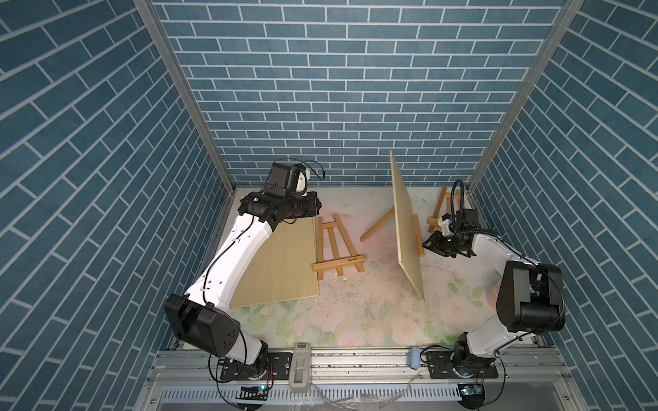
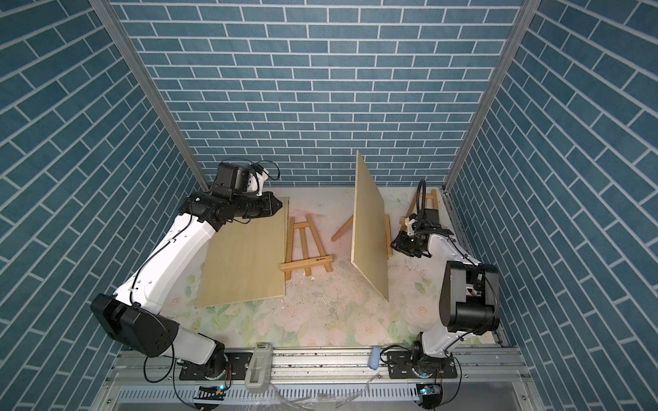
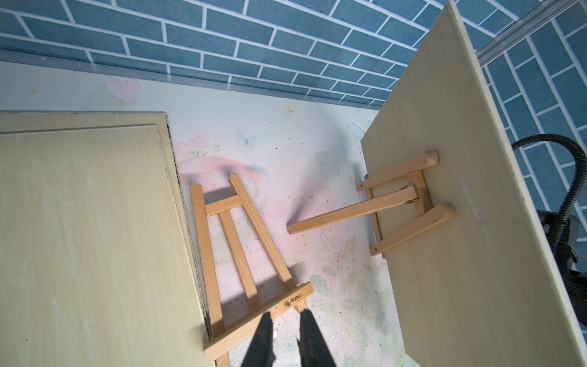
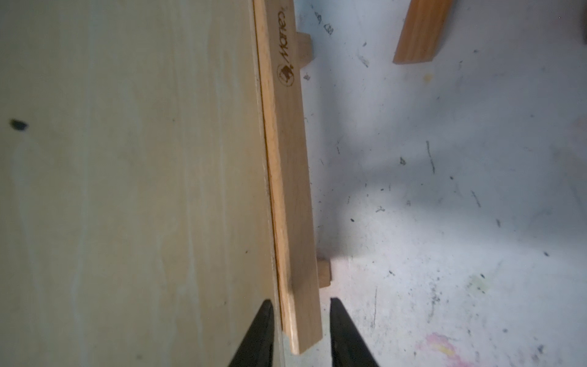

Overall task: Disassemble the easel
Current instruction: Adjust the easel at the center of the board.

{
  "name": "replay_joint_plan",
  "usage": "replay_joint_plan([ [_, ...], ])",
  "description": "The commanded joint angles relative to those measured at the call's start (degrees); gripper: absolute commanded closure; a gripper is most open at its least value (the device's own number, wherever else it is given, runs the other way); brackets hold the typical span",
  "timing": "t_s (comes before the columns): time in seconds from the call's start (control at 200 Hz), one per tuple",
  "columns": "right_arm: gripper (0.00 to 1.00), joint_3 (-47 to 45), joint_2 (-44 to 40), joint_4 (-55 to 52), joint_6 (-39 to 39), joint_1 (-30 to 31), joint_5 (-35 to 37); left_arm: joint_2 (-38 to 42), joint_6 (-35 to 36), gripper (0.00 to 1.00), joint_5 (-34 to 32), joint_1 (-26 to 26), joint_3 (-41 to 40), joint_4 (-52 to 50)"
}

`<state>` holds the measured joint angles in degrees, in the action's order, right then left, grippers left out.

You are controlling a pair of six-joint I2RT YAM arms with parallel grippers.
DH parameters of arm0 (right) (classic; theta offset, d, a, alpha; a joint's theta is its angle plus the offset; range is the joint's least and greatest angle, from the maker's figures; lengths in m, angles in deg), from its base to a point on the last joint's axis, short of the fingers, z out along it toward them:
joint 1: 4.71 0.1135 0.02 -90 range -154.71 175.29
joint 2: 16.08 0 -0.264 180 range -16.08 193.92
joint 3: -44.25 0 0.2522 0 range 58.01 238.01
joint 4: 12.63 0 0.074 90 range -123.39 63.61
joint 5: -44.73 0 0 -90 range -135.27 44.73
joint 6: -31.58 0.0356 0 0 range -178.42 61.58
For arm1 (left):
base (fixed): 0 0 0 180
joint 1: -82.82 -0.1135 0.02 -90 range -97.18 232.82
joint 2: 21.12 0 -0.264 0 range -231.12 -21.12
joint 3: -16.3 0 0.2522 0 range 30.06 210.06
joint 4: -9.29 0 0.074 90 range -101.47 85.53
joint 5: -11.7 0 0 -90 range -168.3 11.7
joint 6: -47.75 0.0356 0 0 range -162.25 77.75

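Standing right of centre, one easel (image 1: 377, 226) bears its board (image 1: 406, 227); flat easel (image 1: 336, 245) lies stripped. Right claw (image 4: 300, 300) straddles the ledge (image 4: 292, 190), ajar; left claw (image 3: 286, 313) ajar, empty.

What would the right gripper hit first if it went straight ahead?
Likely the standing easel's wooden ledge; its end lies between the right gripper's jaws, the board alongside. Depth is unclear.

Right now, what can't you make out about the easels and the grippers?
Far easel: both top views, mostly hidden behind the right arm's cable and wrist.
Right gripper: right wrist view, blurred; fingers straddle the standing easel's ledge, contact unclear.
Left gripper: left wrist view, only fingertips show, cut off by the picture's edge.
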<state>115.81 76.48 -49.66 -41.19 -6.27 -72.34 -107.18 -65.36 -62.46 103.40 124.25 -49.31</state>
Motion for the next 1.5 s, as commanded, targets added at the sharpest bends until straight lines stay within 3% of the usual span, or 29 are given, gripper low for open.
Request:
replay_joint_plan([
  [0.0,0.68,-1.07,1.11,2.25,2.0,-0.19,-1.24,0.28,0.88,0.81,1.12,-0.67,-0.26,-0.71],
  [0.29,0.69,-2.85,3.04,5.45,3.41,-0.2,-3.87,-0.47,1.25,0.81,1.91,-1.15,-0.22,-1.07],
  [0.555,0.89,-3.62,3.6,6.09,3.68,-0.19,-4.29,-0.77,1.54,0.81,2.36,-1.59,-0.21,-1.47],
  [0.76,0.97,-4.28,2.99,5.15,3.18,-0.21,-2.9,-0.72,1.67,0.81,2.36,-1.77,-0.72,-1.57],
  [1.13,1.0,-6.95,-4.36,1.65,2.02,-0.2,5.71,-0.83,1.48,0.81,2.97,-1.77,-2.47,-0.91],
  [1.495,1.0,-7.87,-6.94,-2.19,0.7,-0.8,9.3,-1.12,1.41,0.81,2.68,-1.77,-4.35,-0.77],
])
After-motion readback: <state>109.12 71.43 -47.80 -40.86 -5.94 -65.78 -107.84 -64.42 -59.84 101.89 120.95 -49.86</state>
